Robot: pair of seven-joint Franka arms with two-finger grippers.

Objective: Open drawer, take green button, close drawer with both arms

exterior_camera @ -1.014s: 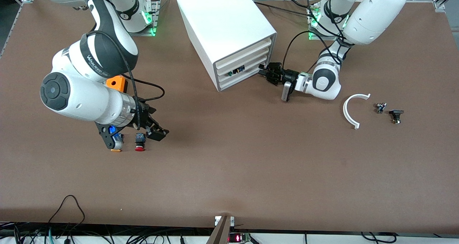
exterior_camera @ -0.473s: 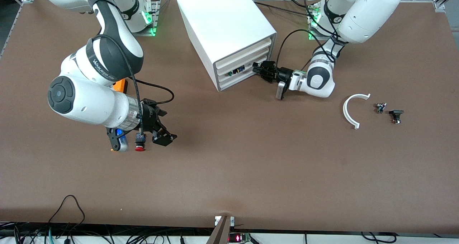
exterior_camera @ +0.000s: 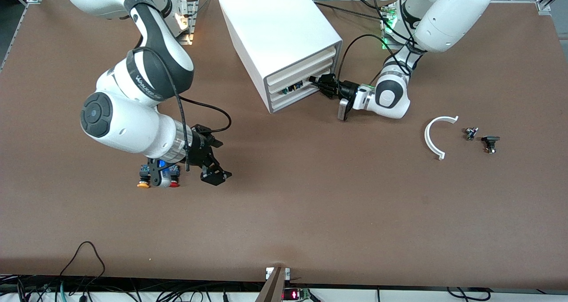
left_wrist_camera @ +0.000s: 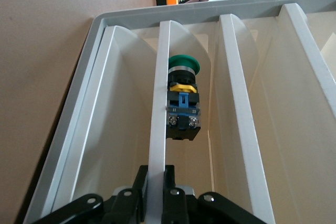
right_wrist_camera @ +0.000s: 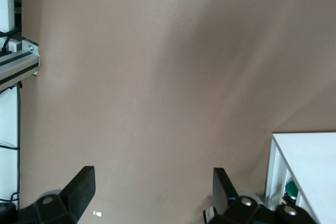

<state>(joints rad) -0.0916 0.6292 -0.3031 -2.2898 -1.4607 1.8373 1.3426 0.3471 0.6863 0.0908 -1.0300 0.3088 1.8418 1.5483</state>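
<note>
**A:** Which arm is placed for the pull?

**B:** The left one. Its left claw [exterior_camera: 320, 83] is at the front of the white cabinet [exterior_camera: 277, 31], and in the left wrist view its fingers [left_wrist_camera: 140, 190] are pressed together on the slat front of a drawer [left_wrist_camera: 159, 108], one either side of it.

**A:** And the green button?

**B:** The button [left_wrist_camera: 183, 97] lies inside that drawer, straight ahead of the claw. Its long axis runs along the line of reach, green cap pointing away from the claw and black-and-blue body toward it. I'd judge the drawer has to slide out toward the claw before anything can reach in.

**A:** The other arm?

**B:** The right claw [exterior_camera: 212, 169] hangs spread and empty over the desk [exterior_camera: 310, 204], well apart from the cabinet, beside a yellow-capped button [exterior_camera: 143, 183] and a red-capped one [exterior_camera: 174, 183]. It is moving toward the cabinet side.
</note>
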